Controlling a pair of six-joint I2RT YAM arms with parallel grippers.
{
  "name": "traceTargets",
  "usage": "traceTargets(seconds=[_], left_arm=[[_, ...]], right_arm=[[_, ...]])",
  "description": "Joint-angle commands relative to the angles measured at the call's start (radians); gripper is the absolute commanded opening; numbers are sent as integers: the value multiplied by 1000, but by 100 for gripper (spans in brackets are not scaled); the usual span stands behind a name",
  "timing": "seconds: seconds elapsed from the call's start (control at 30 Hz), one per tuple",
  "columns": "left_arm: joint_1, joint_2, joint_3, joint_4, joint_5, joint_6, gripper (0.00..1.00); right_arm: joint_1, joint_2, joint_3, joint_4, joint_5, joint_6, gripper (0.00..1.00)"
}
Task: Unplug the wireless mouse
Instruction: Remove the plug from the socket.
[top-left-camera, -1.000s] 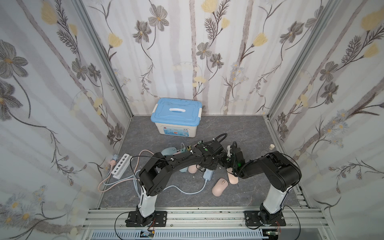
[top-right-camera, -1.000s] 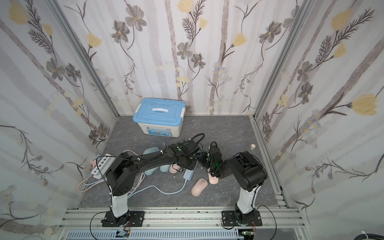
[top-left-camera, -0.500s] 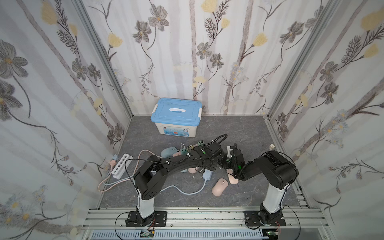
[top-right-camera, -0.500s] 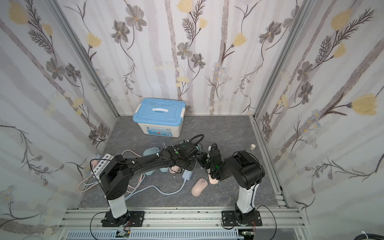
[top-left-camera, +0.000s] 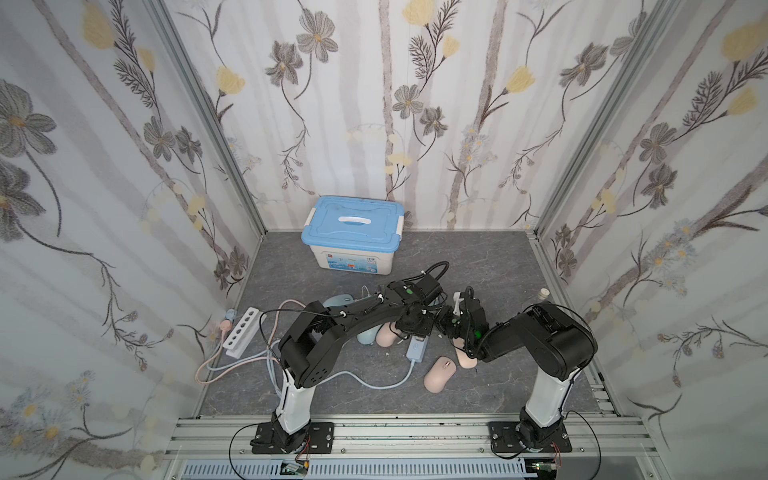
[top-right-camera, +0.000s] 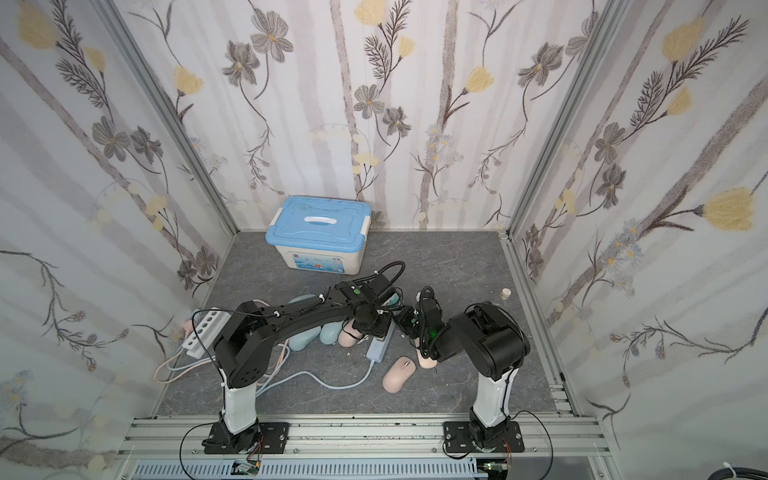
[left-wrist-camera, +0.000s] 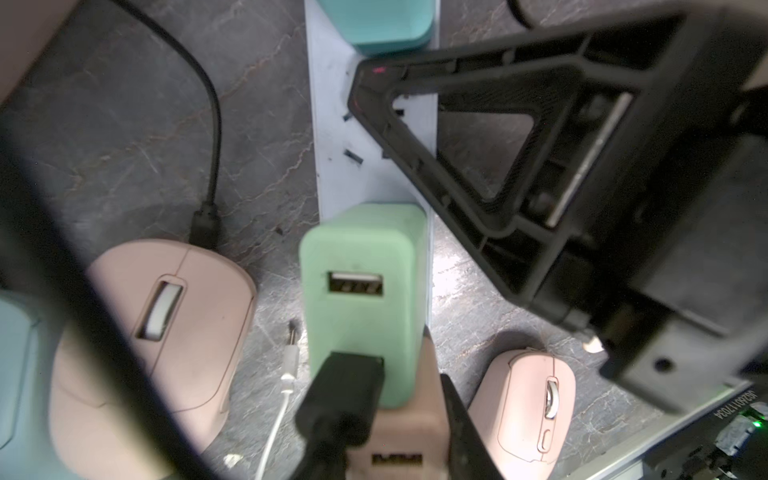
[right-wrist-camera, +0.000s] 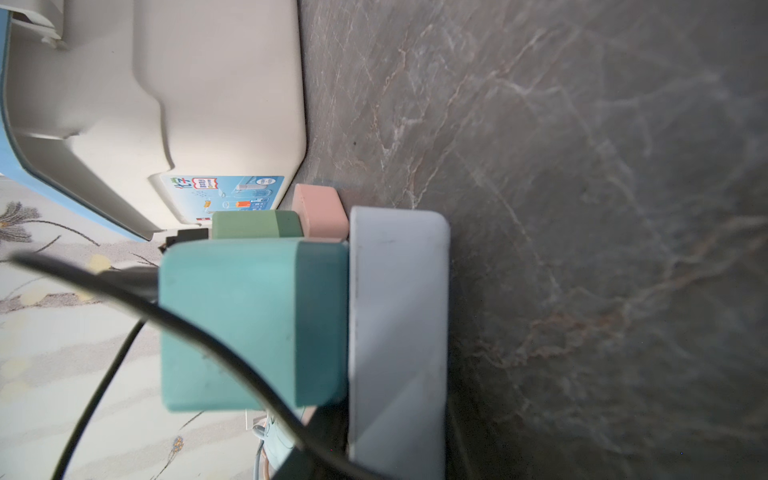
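Beyond green charger, box's blue label.

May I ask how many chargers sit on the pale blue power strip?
3 in a row: the teal charger, the green charger in the middle, and the pink charger. More may be hidden under the arms.

I read roughly "J02B017034" on a sticker. The label on the twelve-o'clock storage box shows Chinese print, illegible.
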Motion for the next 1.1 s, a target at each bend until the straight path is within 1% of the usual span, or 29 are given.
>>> traceTargets(seconds=[0.0, 0.07, 0.17, 0.2, 0.27, 0.33, 0.4, 0.57, 0.67, 0.7, 0.8, 0.93, 1.0, 1.07], left_arm=[[-2, -60, -84, 177, 94, -42, 0], [-3, -85, -125, 233, 73, -48, 0], [-13, -108, -157, 262, 24, -25, 0], [-18, -112, -160, 260, 10, -9, 0], [-33, -114, -145, 219, -56, 29, 0], [-38, -119, -140, 196, -87, 53, 0], [-36, -138, -161, 224, -62, 58, 0], [-17, -133, -152, 220, 72, 28, 0], [-10, -136, -153, 218, 104, 0, 0], [-7, -138, -153, 212, 99, -10, 0], [-5, -139, -136, 165, 35, -7, 0], [-8, -113, -72, 36, -85, 6, 0], [-12, -123, -79, 39, -93, 10, 0], [-16, -142, -86, 42, -104, 4, 0]], right_arm=[[2, 6, -8, -76, 29, 7, 34], [5, 7, -8, -70, 31, 15, 34], [10, 13, -10, -43, 36, 33, 34], [12, 17, -11, -34, 37, 42, 34], [18, 26, -9, -16, 38, 58, 34], [23, 29, -9, 1, 45, 69, 34], [29, 26, -14, 23, 54, 74, 35], [31, 20, -9, 28, 57, 70, 36], [32, 21, -9, 29, 60, 70, 36], [31, 23, -9, 30, 61, 72, 35], [34, 27, -14, 51, 64, 78, 36], [35, 29, -8, 60, 61, 82, 38], [35, 24, -1, 50, 61, 81, 42], [35, 14, 3, 41, 62, 74, 48]])
